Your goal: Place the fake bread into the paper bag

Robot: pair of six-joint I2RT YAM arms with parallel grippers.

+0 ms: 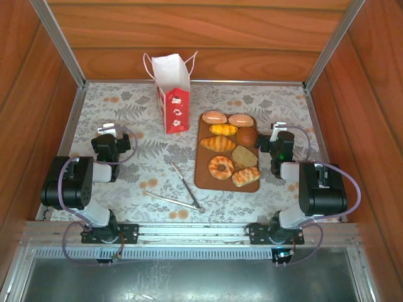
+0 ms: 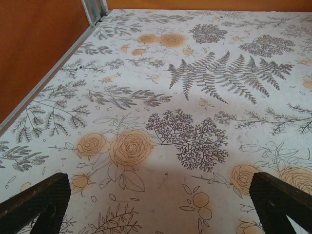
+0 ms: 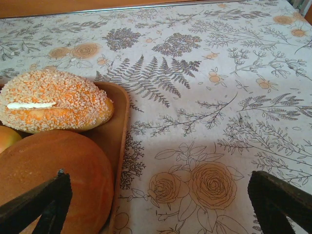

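Board [image 3: 119, 127] sits at left on the floral cloth [image 3: 219, 97]. On the board's far end lies a crumbed bun [image 3: 53, 100] with a white cream slit. Nearer on the board is a smooth round bun [image 3: 53, 170], touching the crumbed one. Gripper [image 3: 157, 187] straddles the board's right edge with its jaws spread wide, its left finger over the round bun and its right finger over cloth.

Top cam's looking down on the whole table [image 1: 126, 107]; wrist cams are skimming it up close, the right one sharing the board [image 3: 117, 131].

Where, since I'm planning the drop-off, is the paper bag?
Top view: the paper bag stands upright near the far edge, just left of the brown board.
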